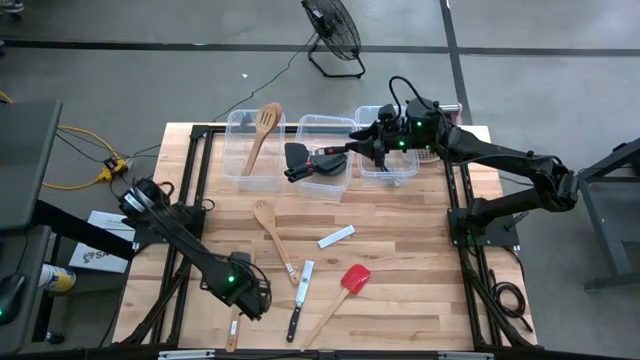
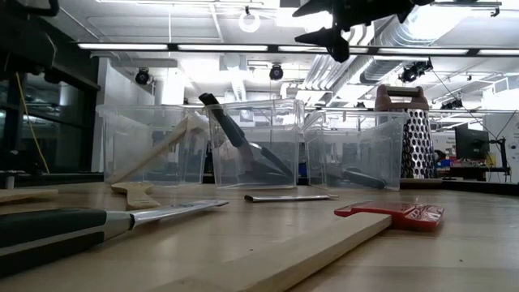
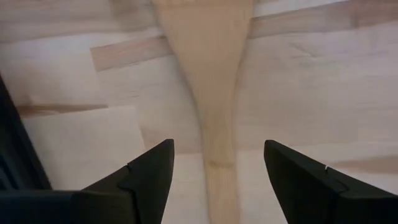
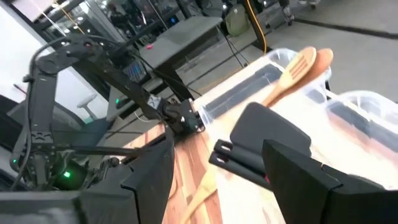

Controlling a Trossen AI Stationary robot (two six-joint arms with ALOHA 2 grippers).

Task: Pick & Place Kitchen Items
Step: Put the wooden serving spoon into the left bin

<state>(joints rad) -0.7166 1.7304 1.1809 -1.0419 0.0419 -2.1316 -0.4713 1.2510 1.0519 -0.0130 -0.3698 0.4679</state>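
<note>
Two claws: both are seen with fingers spread wide and nothing held.
Left claw: it is poised low over the near left part of the bench, its fingers set to either side of a pale wooden spatula lying flat, without touching it.
Right claw: it is held above the middle bin at the far edge, over a black turner resting in that bin.
Other utensils: a wooden spoon, a knife and a red-headed spatula are left loose on the bench; a slotted wooden spoon is already leaning in the left bin.
Step in hand: a pick of the wooden spatula by the left arm is judged to be starting.
Next move: the fingers should be lowered around the handle and closed squarely before any lift toward the bins.
</note>
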